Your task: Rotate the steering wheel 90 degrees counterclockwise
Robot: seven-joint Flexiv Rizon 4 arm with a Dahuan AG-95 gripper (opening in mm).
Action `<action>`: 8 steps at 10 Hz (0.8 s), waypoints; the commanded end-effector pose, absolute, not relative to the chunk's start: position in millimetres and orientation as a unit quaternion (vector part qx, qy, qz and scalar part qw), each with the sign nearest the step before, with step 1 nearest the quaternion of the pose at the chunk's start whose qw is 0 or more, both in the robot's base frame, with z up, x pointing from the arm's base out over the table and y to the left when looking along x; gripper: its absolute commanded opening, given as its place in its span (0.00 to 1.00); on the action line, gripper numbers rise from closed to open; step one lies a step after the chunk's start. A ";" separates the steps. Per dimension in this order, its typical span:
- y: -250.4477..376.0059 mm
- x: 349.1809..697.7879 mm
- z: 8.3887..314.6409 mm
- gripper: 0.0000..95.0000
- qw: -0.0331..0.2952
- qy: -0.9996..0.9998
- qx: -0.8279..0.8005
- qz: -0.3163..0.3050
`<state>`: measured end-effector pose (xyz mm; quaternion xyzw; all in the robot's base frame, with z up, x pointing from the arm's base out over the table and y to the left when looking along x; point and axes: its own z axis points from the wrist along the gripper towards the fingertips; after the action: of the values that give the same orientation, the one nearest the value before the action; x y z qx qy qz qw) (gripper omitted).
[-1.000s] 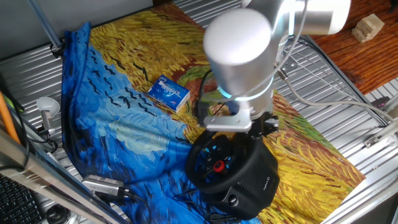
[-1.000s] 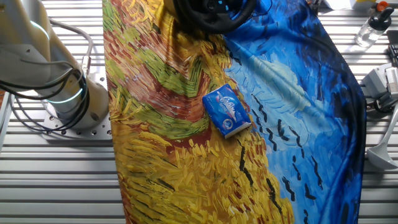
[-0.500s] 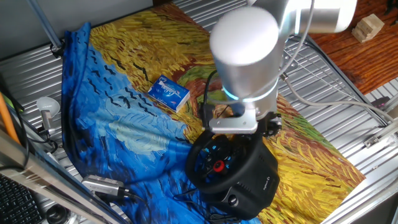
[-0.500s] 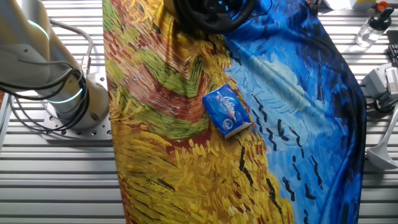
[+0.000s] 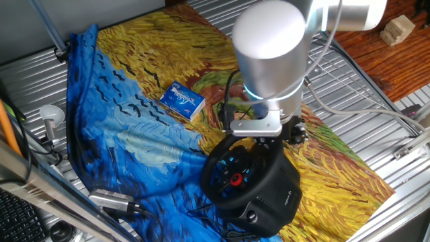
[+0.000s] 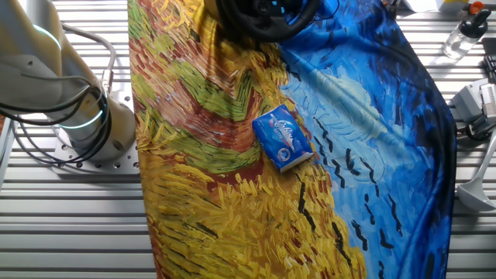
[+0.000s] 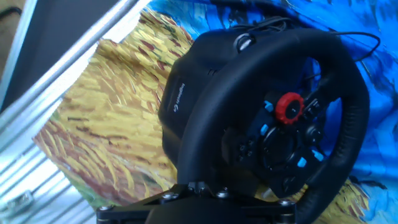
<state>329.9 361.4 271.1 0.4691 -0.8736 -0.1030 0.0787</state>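
Observation:
The black steering wheel (image 5: 236, 176) stands on its bulky base at the near end of the painted cloth, hub lit blue with a red round button (image 5: 236, 179). My gripper (image 5: 259, 137) sits at the wheel's far upper rim, its fingers hidden under the silver arm. In the hand view the wheel (image 7: 336, 93) fills the frame, with the red button (image 7: 289, 107) right of centre. Only the dark gripper body (image 7: 217, 202) shows at the bottom edge, against the rim. In the other fixed view only part of the wheel's rim (image 6: 263, 23) shows at the top edge.
A small blue-and-white box (image 5: 182, 100) lies on the cloth behind the wheel; it also shows in the other fixed view (image 6: 283, 138). The robot base (image 6: 85, 124) stands beside the cloth. Cables and a wooden block (image 5: 398, 28) lie to the right.
The arm has shifted a little to the right over the wheel. The wheel's red button sits in the same place.

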 end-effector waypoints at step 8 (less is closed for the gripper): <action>367.1 332.6 260.6 0.60 0.066 -0.877 0.465 -0.096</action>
<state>333.7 367.4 260.0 0.4651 -0.8776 -0.0952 0.0667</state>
